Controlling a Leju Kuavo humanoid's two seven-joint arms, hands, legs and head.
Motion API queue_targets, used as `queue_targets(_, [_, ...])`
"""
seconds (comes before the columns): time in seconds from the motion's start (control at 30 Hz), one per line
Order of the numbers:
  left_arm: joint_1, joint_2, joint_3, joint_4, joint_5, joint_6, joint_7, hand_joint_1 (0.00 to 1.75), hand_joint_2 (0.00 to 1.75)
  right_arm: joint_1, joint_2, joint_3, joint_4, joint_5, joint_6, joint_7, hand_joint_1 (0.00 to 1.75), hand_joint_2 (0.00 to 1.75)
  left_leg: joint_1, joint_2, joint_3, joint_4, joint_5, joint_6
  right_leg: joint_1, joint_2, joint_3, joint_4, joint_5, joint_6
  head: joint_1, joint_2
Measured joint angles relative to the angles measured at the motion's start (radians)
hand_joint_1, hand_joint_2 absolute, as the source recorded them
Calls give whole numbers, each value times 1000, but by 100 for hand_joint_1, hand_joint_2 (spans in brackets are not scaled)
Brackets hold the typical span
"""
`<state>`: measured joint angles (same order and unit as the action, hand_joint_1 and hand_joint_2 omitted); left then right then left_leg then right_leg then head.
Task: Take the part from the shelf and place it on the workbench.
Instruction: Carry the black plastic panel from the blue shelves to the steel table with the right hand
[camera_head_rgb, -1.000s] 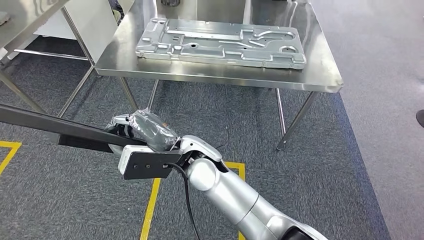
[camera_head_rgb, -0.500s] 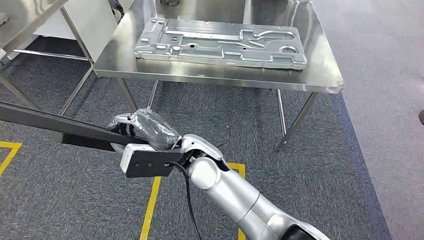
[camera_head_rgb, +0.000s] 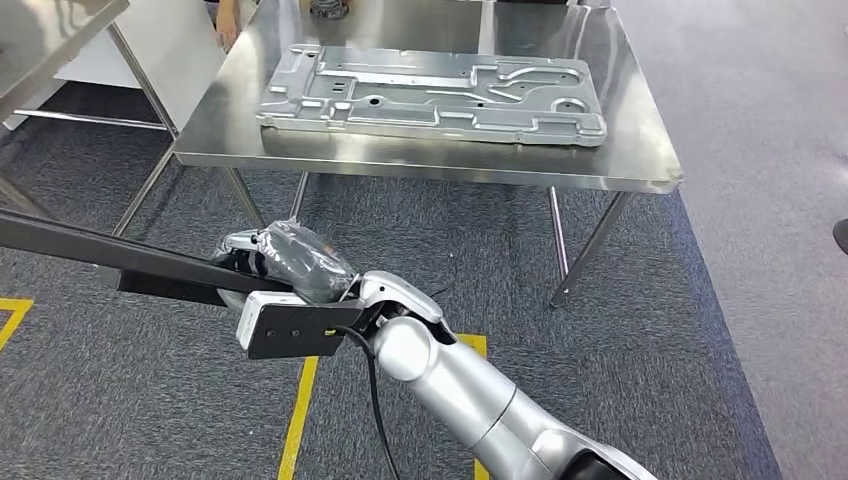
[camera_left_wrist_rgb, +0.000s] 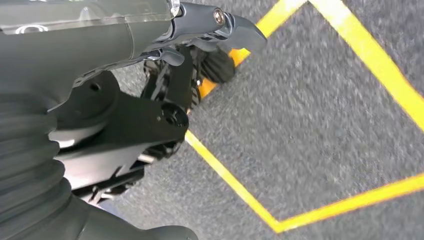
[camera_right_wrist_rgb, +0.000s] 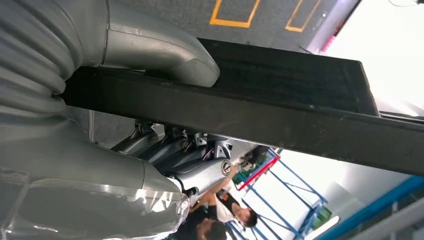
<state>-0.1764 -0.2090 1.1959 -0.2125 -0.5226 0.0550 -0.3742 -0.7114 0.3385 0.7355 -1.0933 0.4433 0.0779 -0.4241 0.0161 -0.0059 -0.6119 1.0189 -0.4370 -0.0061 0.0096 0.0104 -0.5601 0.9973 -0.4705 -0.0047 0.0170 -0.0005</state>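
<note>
Head view, right hand: the right hand (camera_head_rgb: 290, 262) is closed round a long black part (camera_head_rgb: 120, 262), gripping it near one end so the rest of its length runs out past the hand toward the robot's left.
Head view, why held so: judged, the level carry keeps the long part from swinging during the walk to the table.
Head view, workbench: the steel workbench (camera_head_rgb: 640, 160) stands ahead of and above the hand, well apart from it; a pressed metal panel (camera_head_rgb: 430, 95) lies flat across most of its top, leaving a bare strip along the near edge.
Head view, stage: the part is in the hand, not yet on the bench; judged, the approach is under way.
Left wrist view, left hand: the left hand (camera_left_wrist_rgb: 165, 75) hangs over carpet with yellow floor lines (camera_left_wrist_rgb: 230, 177); fingers curled in, nothing seen in them.
Right wrist view, grip: the thumb (camera_right_wrist_rgb: 165, 52) lies on one face of the black part (camera_right_wrist_rgb: 280, 105), darker fingers (camera_right_wrist_rgb: 185, 157) on the opposite face, clamping it between.
</note>
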Motion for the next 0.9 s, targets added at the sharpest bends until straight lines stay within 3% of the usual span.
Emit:
queue_targets(0.1, [-1,-1,-3,0,0,0,0,0,175,-4,1,0,-1,0,-1,0,143,175,4,1,6,-7,-1,16,-3,-2,-18,44,-32,15,3,0])
queue_targets(0.2, [-4,-1,-7,0,0,0,1,0,175,-4,-2,0,-1,0,-1,0,143,175,4,1,9,-8,-4,25,-10,-5,-122,240,-112,27,7,0])
queue_targets(0.23, [-3,-1,-7,0,0,0,1,0,175,-2,-5,0,-1,0,-1,1,143,175,3,1,9,-8,-6,26,-11,-5,-155,291,-122,29,7,0])
queue_targets(0.27, [-3,-1,-8,0,-1,0,2,0,175,-1,-7,0,0,0,-1,1,143,175,3,0,11,-7,-8,26,-12,-5,-170,304,-110,28,7,0])
queue_targets(0.3, [-2,-1,-8,0,-1,0,2,0,175,-1,-9,0,0,1,-1,2,143,175,2,-1,13,-6,-10,25,-12,-5,-164,275,-80,24,7,0])
queue_targets(0.37, [-3,-3,-10,0,-1,0,2,0,175,-3,-10,0,0,2,-1,2,143,175,1,-4,22,-6,-15,22,-8,-5,-105,130,2,9,7,0])
queue_targets(0.43, [-4,-4,-13,0,-1,0,2,0,175,-6,-10,0,0,3,-1,2,143,175,-1,-4,27,-7,-21,15,-2,-6,-59,25,41,-4,6,0])
queue_targets(0.5, [-4,-5,-14,0,-1,0,3,0,175,-7,-10,0,0,3,-2,2,143,175,0,-2,29,-10,-25,3,2,-6,-52,7,40,-8,6,0])
queue_targets(0.6, [-5,-5,-16,0,-1,0,4,0,175,-8,-10,0,-1,4,-3,3,143,175,1,1,22,16,-46,-12,-6,-5,-36,-14,45,-15,5,0])
queue_targets(0.7, [-4,-5,-16,0,-1,0,4,0,175,-9,-10,0,-1,6,-7,7,143,175,4,1,-62,194,-127,-24,-8,-9,-21,-21,41,-24,3,0])
queue_targets(0.73, [-3,-4,-16,0,0,0,4,0,175,-7,-10,1,0,7,-7,9,143,175,5,2,-93,249,-141,-27,-7,-9,-18,-20,38,-25,3,0])
queue_targets(0.77, [-2,-3,-16,0,0,0,4,0,175,-6,-10,1,0,7,-8,10,143,175,6,2,-111,273,-137,-30,-7,-8,-16,-19,34,-25,3,0])
queue_targets(0.8, [-2,-3,-16,0,0,0,4,0,175,-5,-10,2,0,8,-9,11,143,175,7,2,-108,255,-112,-31,-7,-7,-12,-17,30,-24,3,0])
queue_targets(0.9, [-3,0,-17,0,1,-2,3,0,175,-4,-10,2,-2,12,-14,14,143,175,7,3,-29,65,-9,-28,-7,-4,-2,-3,11,-13,2,0])
